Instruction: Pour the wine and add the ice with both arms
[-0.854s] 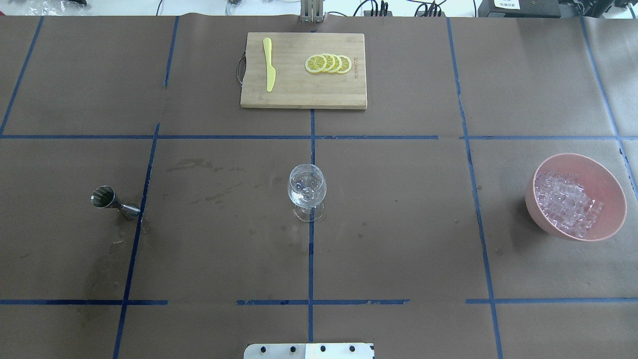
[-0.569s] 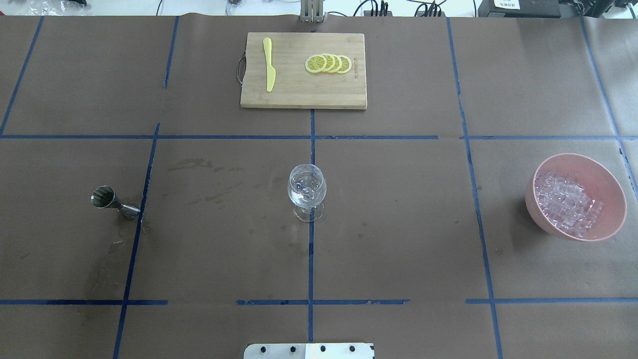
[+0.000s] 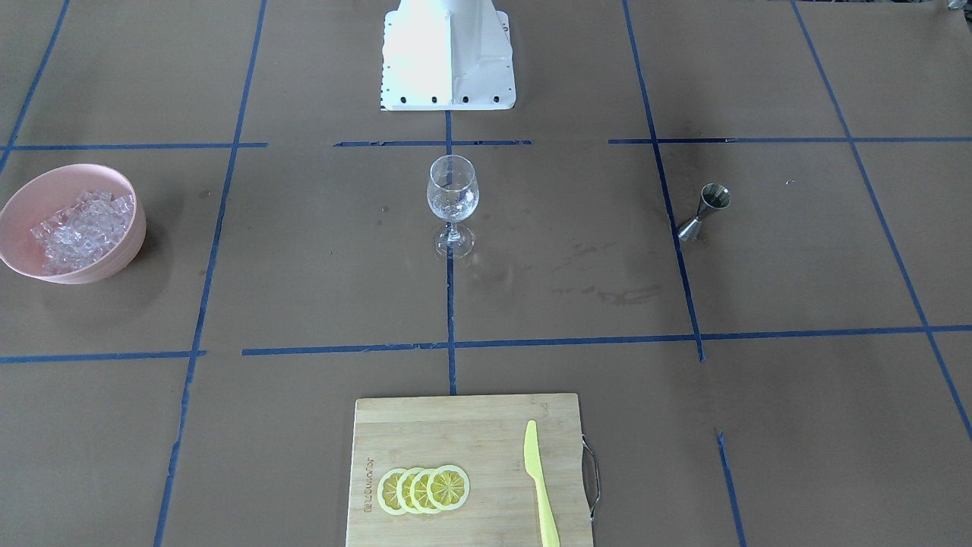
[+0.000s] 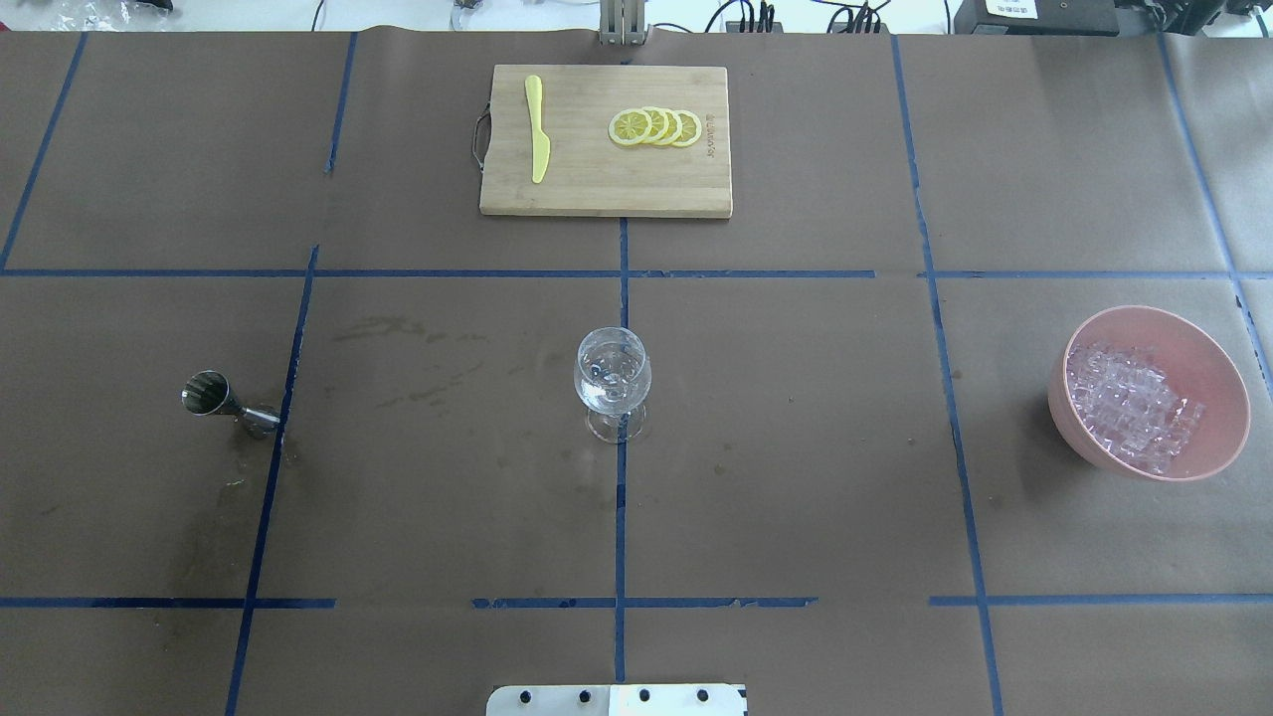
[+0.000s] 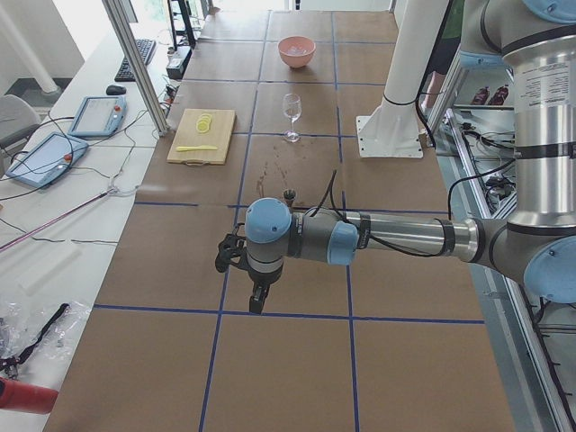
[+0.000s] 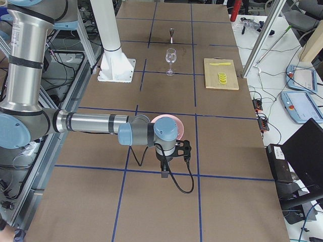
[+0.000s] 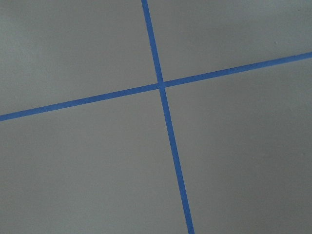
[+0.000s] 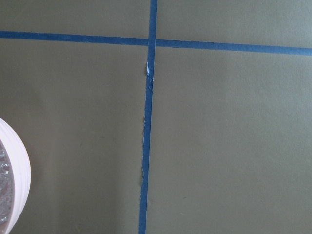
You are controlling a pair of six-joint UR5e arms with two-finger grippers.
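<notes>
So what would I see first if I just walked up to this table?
Probably the pink bowl holding ice at the robot's right end of the table. Next, the wine glass standing alone in the middle, and the bright lemon slices fanned out on the wooden board on the side away from the robot.

The left arm (image 5: 396, 238) stretches level over the table's (image 5: 297, 369) left end, left gripper (image 5: 257, 304) pointing down, while the right arm (image 6: 96, 122) and right gripper (image 6: 164, 173) mirror it over the right end, finger spacing apparently unreadable
</notes>
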